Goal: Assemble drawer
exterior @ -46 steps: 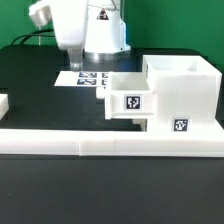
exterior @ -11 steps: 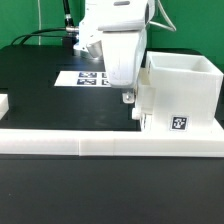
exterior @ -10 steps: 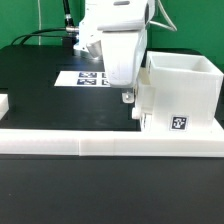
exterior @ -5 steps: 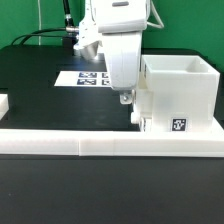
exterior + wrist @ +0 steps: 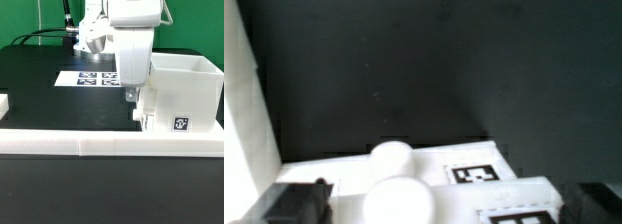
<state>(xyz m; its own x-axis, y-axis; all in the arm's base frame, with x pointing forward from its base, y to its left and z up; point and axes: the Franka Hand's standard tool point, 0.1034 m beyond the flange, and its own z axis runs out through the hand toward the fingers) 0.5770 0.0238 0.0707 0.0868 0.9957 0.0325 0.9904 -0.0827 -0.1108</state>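
Note:
The white hollow drawer casing (image 5: 185, 88) stands at the exterior view's right, with a tag (image 5: 180, 124) low on its front. A white box tray (image 5: 146, 108) sits in the casing's upper slot, its front sticking out only slightly. My gripper (image 5: 131, 100) hangs straight down just in front of that tray front. In the wrist view the gripper (image 5: 446, 205) is open. Its dark fingers (image 5: 299, 200) stand wide apart on either side of the tagged tray (image 5: 530, 196) and a rounded white part (image 5: 399, 190), not touching them.
A long low white rail (image 5: 100, 146) runs along the front of the black table, also at the wrist view's edge (image 5: 239, 120). The marker board (image 5: 88, 77) lies behind the arm. A small white part (image 5: 3, 103) lies at the exterior view's far left.
The tray, which stuck well out of the casing 4.6 s ago, is now almost fully in. Over the last half second the arm has shifted slightly toward the casing.

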